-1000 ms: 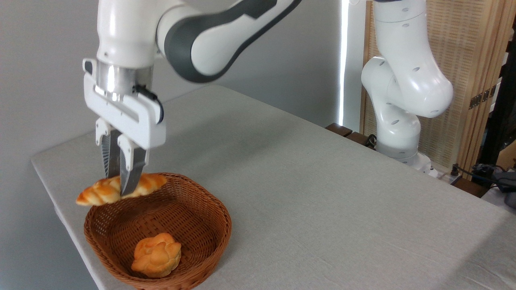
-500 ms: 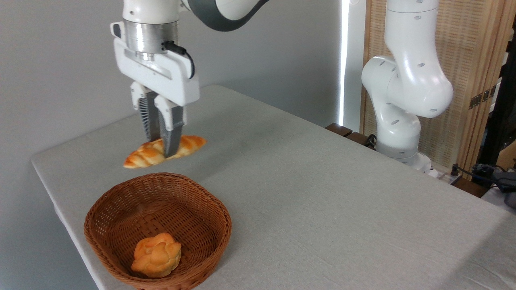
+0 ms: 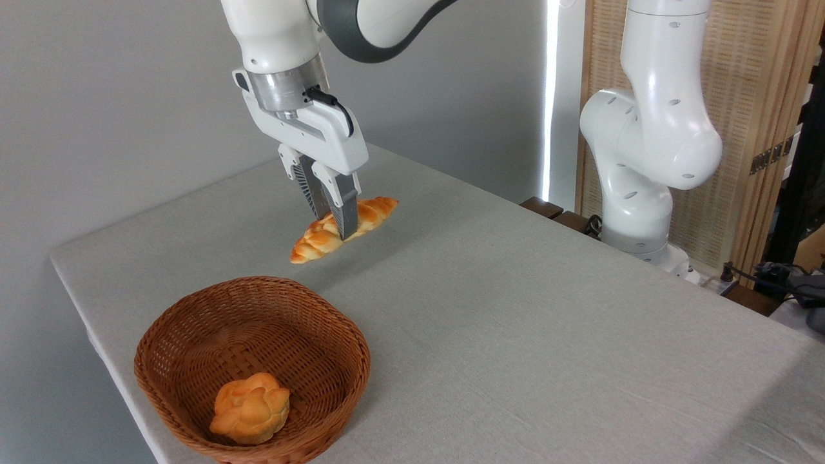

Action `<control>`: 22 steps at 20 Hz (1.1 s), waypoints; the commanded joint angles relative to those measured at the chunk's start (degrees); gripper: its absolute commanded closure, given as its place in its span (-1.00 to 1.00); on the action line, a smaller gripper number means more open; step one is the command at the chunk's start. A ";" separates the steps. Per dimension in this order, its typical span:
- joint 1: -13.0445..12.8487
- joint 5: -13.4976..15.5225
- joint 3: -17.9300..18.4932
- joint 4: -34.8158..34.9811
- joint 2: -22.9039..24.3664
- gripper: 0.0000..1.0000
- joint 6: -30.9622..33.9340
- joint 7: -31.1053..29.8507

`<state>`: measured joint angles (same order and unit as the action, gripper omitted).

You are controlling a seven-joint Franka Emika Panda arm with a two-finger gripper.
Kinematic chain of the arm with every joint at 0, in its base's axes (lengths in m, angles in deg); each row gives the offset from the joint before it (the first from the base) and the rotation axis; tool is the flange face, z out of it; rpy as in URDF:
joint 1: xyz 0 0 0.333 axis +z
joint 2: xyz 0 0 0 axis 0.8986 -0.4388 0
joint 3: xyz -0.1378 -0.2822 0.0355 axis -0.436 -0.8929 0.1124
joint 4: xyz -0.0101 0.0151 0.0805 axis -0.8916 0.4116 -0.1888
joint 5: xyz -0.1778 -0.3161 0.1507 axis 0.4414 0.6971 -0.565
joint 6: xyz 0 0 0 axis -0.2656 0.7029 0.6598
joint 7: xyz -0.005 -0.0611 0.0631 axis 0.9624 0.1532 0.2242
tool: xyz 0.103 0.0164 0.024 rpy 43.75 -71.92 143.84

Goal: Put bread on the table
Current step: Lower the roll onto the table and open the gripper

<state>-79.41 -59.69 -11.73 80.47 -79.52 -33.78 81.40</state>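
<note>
**A:** Camera view has the gripper (image 3: 335, 222) clamped across the middle of the bread (image 3: 344, 229), its 2 fingers nearly together with only the loaf between them. Where does that leave it?

**B:** In the air — over the table (image 3: 515, 309), beyond the far rim of the wicker basket (image 3: 322, 361), tilted with its left end lower. A shadow lies on the cloth below, so I judge it is not touching yet.

**A:** Risks?

**B:** Letting go from this height could make the loaf bounce or roll, since it is narrow and tapered. Pressing down too hard could squash it against the cloth. The round bun (image 3: 250, 408) sits in the basket, well apart — no concern there.
</note>
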 commanded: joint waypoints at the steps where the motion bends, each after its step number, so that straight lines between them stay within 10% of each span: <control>1: -1.79 1.53 0.16 1.89 0.45 -1.00 0.84 -0.75; 22: -2.41 0.92 0.51 1.72 -0.43 -1.00 0.40 -0.05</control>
<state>-81.57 -58.98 -11.77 82.51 -80.22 -33.79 81.32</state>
